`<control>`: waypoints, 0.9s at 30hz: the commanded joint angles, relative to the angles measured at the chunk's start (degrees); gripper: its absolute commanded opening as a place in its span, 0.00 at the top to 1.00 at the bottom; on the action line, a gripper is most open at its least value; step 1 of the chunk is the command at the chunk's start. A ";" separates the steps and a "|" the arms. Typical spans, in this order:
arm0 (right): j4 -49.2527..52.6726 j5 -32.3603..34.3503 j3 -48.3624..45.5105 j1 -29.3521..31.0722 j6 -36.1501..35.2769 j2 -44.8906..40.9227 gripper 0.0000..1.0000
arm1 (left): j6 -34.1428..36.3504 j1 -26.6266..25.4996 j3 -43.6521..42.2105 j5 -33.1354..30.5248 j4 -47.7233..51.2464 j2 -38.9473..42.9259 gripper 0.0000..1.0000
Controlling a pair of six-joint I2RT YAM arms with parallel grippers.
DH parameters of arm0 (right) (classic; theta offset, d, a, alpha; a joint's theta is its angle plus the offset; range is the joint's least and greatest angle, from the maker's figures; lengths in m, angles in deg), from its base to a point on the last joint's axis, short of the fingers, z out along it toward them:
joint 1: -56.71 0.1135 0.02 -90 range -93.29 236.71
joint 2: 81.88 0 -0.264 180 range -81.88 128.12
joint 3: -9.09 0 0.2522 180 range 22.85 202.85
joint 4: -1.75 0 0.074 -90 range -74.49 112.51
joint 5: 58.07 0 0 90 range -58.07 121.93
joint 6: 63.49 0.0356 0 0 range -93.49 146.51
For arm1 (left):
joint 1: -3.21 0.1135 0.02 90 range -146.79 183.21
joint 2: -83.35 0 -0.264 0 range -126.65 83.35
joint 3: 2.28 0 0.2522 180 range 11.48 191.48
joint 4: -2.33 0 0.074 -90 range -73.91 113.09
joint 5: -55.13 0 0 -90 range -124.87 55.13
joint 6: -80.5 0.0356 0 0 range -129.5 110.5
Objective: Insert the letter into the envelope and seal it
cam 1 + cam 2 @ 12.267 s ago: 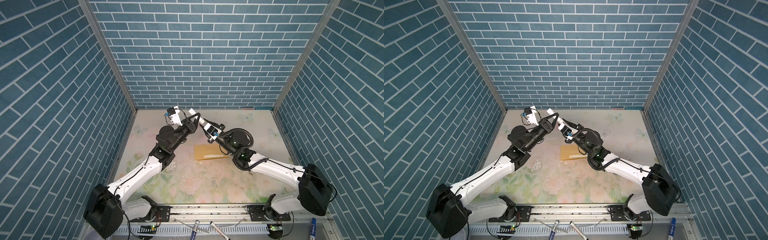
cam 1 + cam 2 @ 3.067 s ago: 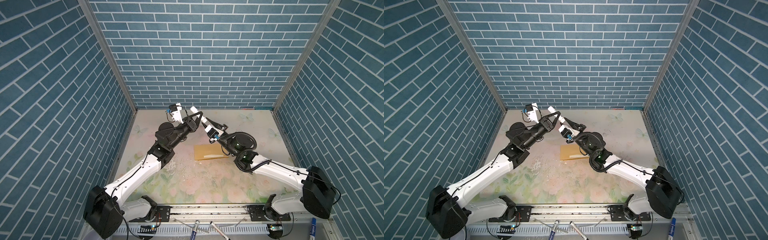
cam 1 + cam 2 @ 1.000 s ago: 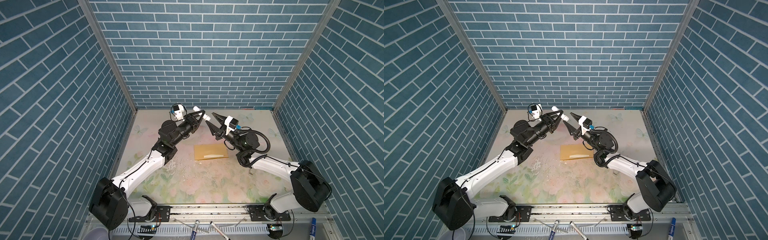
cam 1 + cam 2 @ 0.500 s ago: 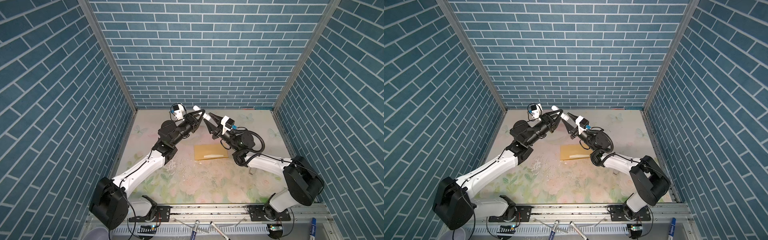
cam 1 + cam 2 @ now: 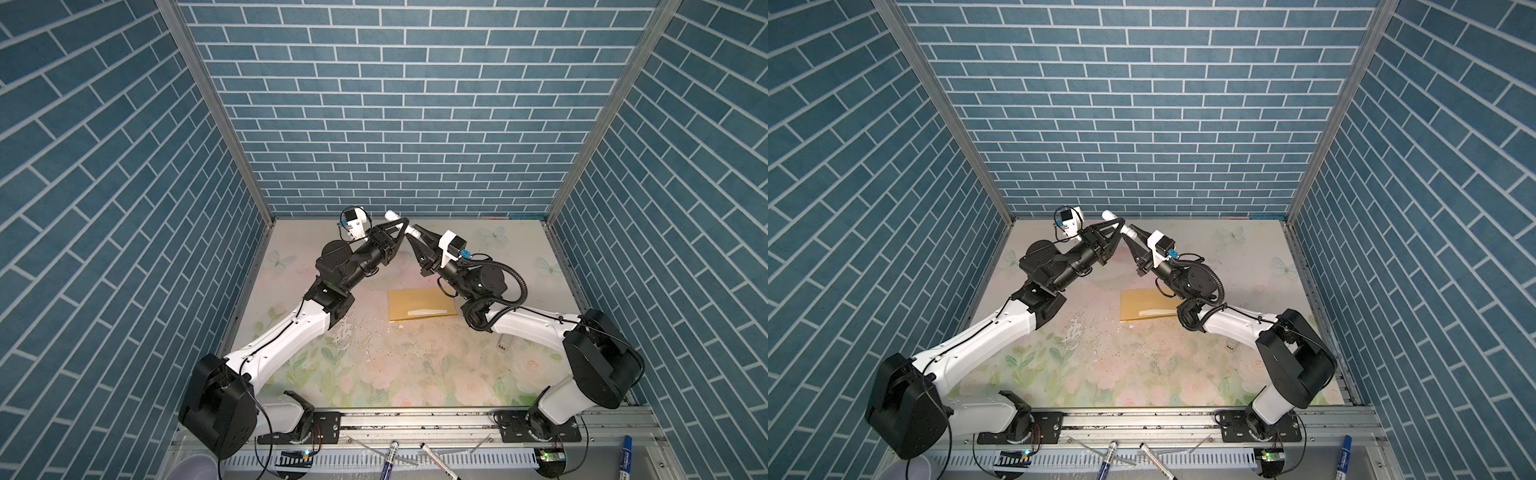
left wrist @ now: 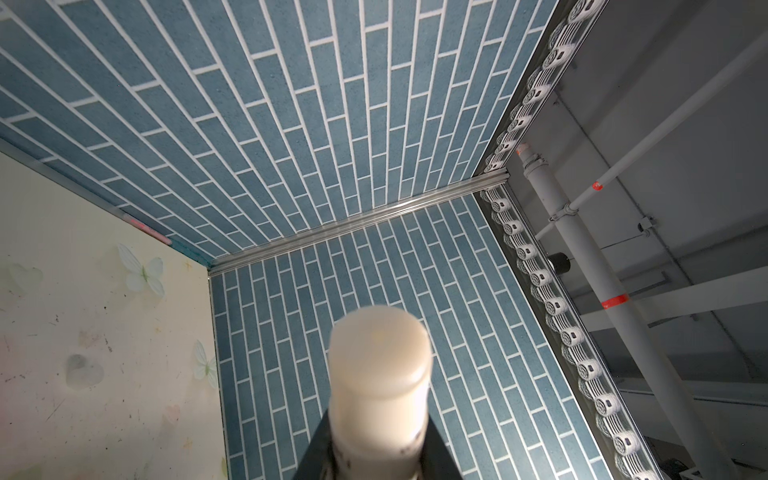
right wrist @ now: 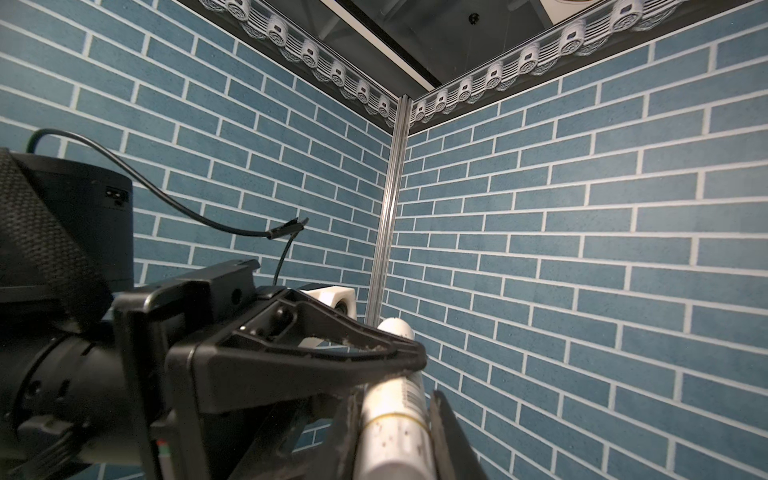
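Observation:
The golden-tan envelope (image 5: 420,304) (image 5: 1148,305) lies flat mid-table, with a narrow pale sliver across its near part. The letter is hidden from every view. Both arms are raised above the back of the table and meet at a white glue stick (image 5: 393,215) (image 5: 1110,215). My left gripper (image 5: 402,227) (image 5: 1120,224) (image 6: 376,457) is shut on the stick's (image 6: 380,374) middle. My right gripper (image 5: 415,233) (image 5: 1133,232) (image 7: 392,413) grips the stick's (image 7: 395,419) other end, one finger pressed against each side, right beside the left gripper's finger (image 7: 311,357).
Blue brick walls close in the back and both sides. Several markers (image 5: 388,455) lie along the front rail, with a blue one (image 5: 625,451) at the far right. A small white scrap (image 5: 503,344) lies on the floral table top (image 5: 374,365) by the right arm.
The right gripper, which stood open and apart a second ago, has moved in to the left gripper and shut on the glue stick's free end. The left arm and the envelope have stayed put.

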 commanded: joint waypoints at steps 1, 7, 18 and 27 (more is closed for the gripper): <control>-1.95 1.49 2.73 0.45 -2.54 0.31 0.92 | 0.11 0.14 0.26 1.16 -2.56 -0.53 0.96; 2.31 2.75 2.09 0.43 -3.59 -1.71 1.00 | 3.94 0.08 0.32 1.78 -1.72 -0.63 0.67; 24.47 5.57 -0.23 -2.03 -0.94 -11.72 1.00 | 44.20 0.45 4.52 -4.66 27.48 9.78 0.10; 63.58 4.28 10.16 -3.66 3.39 -18.03 1.00 | 79.69 -0.23 2.07 -0.84 33.33 15.58 0.00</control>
